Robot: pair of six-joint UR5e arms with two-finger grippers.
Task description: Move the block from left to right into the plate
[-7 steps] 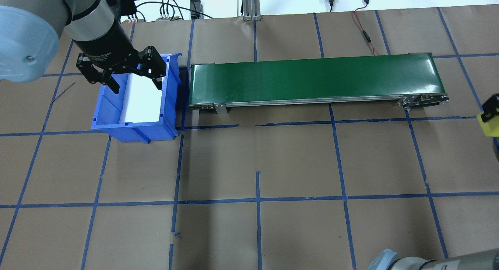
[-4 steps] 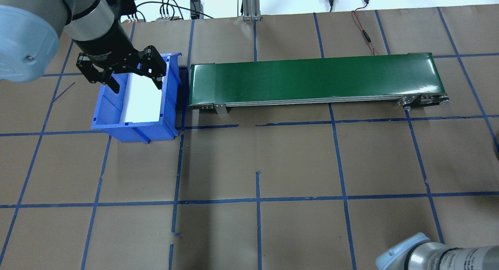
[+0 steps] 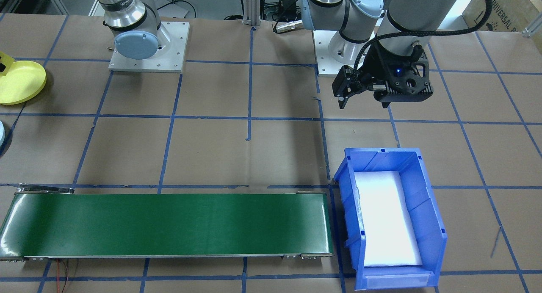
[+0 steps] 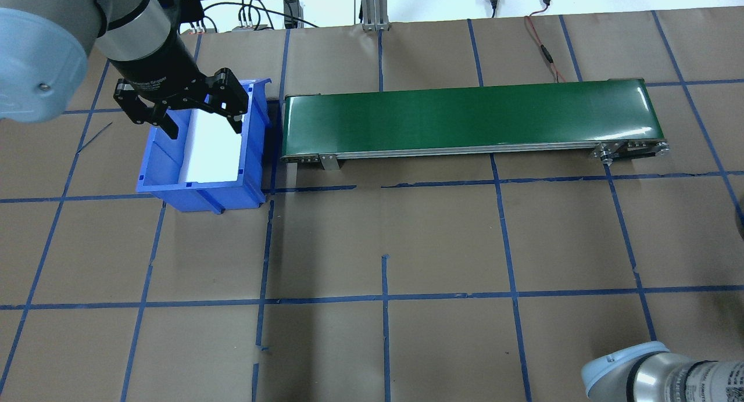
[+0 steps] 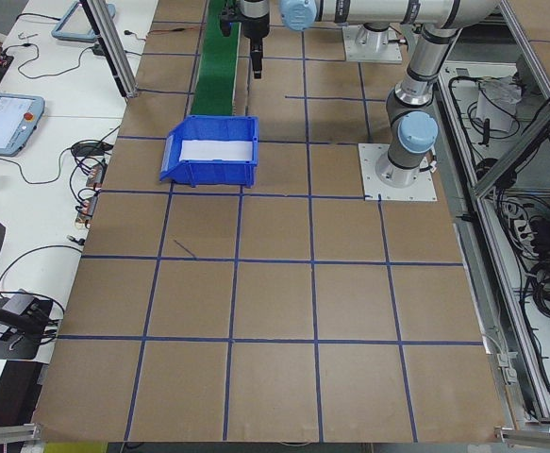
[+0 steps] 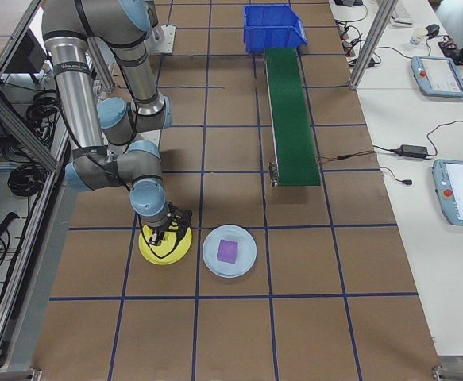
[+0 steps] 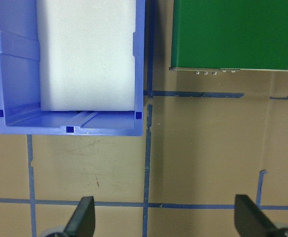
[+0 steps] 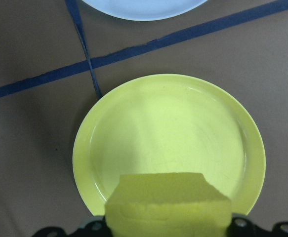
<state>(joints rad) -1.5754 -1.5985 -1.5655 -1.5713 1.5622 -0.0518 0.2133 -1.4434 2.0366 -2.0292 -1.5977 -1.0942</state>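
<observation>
A: What do you get from the front-facing view?

B: You see the left gripper [image 3: 344, 99] in the upper right of the frame, above bare paper, with the blue bin [image 3: 432, 225] lower right and the green conveyor [image 3: 169, 224] along the bottom. The middle of the table [image 3: 254, 149] lies open. A yellow plate [image 3: 19, 82] sits at the left edge. Part of a printed word shows on the cardboard box at the top right, too cut off for you to read.

A: And the overhead view?

B: The left gripper [image 4: 200, 120] has its fingers spread wide over the bin's [image 4: 151, 164] far end, holding nothing. Nearly the whole lower half of the frame is free paper, save for the right arm in the bottom right corner.

A: The side views?

B: From the left, too small to add much. From the right, your right gripper [image 6: 166, 235] hangs over the yellow plate [image 6: 164, 248] at lower left, just beside a pale blue plate [image 6: 243, 258] carrying a purple block [image 6: 228, 251].

A: The wrist cameras?

B: Left wrist: both fingertips [image 7: 82, 217] stand far apart at the bottom edge. Right wrist: a yellow block [image 8: 168, 205] is pinched between the right gripper's [image 8: 168, 228] fingers at the bottom centre, directly over the near rim of the yellow plate [image 8: 173, 133].
</observation>
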